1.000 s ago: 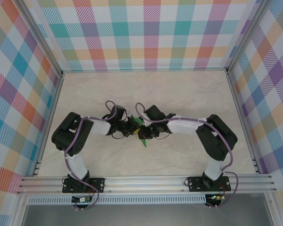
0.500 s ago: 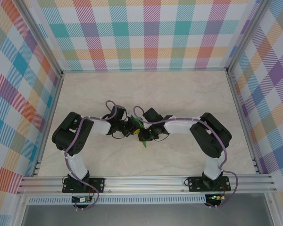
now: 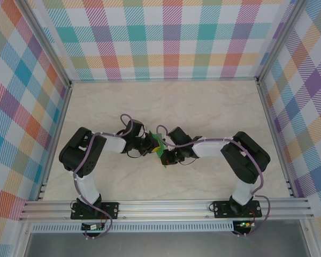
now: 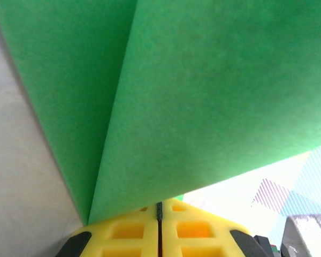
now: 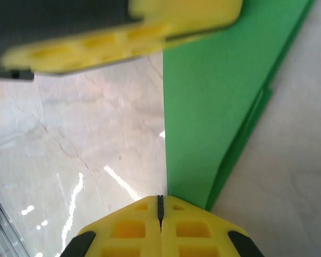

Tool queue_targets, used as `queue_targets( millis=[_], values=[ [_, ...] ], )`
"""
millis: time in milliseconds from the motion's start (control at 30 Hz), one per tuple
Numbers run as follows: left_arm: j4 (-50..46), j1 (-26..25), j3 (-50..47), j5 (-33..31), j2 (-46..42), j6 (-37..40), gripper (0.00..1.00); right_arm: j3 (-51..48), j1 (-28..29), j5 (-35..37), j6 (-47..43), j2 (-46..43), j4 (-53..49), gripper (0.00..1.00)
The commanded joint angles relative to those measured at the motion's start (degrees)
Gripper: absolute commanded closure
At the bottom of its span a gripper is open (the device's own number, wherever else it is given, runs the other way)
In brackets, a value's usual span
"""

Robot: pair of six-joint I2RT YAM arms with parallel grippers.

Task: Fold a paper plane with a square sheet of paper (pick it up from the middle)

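The folded green sheet of paper (image 3: 159, 148) hangs between my two grippers above the middle of the table. My left gripper (image 3: 152, 145) comes in from the left and my right gripper (image 3: 165, 155) from the right, nearly tip to tip. In the left wrist view the paper (image 4: 192, 96) spreads out as two creased panels from the shut yellow jaws of the left gripper (image 4: 159, 204). In the right wrist view the right gripper (image 5: 160, 197) is shut on the lower end of a narrow layered strip of paper (image 5: 208, 107). The left gripper's yellow fingers (image 5: 150, 24) show blurred above it.
The pale marble table (image 3: 203, 107) lies bare around the arms. Checked walls (image 3: 166, 37) enclose three sides, with metal posts at the corners. An aluminium rail (image 3: 166, 206) with both arm bases runs along the near edge.
The right arm has shifted, its wrist swinging a little right and nearer. The paper has turned between the grippers and shows more green from above. The left arm has barely moved.
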Motion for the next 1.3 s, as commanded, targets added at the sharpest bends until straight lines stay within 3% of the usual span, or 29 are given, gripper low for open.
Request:
queue_targets(
  millis=[0,133,367,500,833,1267],
  values=[
    [-6.37,-0.16,-1.17,-5.58,2.28,1.56,0.93,-4.1,0.19,-4.66,-3.58,-1.62,-5.19,1.0],
    [-6.06,-0.18,-1.16,-5.3,2.26,1.5,0.93,-6.35,0.17,-6.08,-5.33,-3.58,-6.04,1.0],
    [-5.02,-0.14,-1.1,-4.31,2.19,1.36,0.93,-3.98,0.19,-0.79,-4.66,-9.0,-6.55,1.0],
    [-4.6,-0.18,-1.01,-3.94,2.02,1.16,0.93,-0.4,0.23,1.2,-2.29,-7.49,-4.25,1.0],
    [-4.16,-0.17,-0.44,-2.88,1.75,1.09,0.93,3.94,0.1,-1.96,1.13,2.9,0.06,1.0],
    [-10.45,-0.13,-0.49,-8.06,2.58,0.45,0.96,-5.43,0.14,-6.6,-6.31,-1.6,-8.37,1.0]
  ],
)
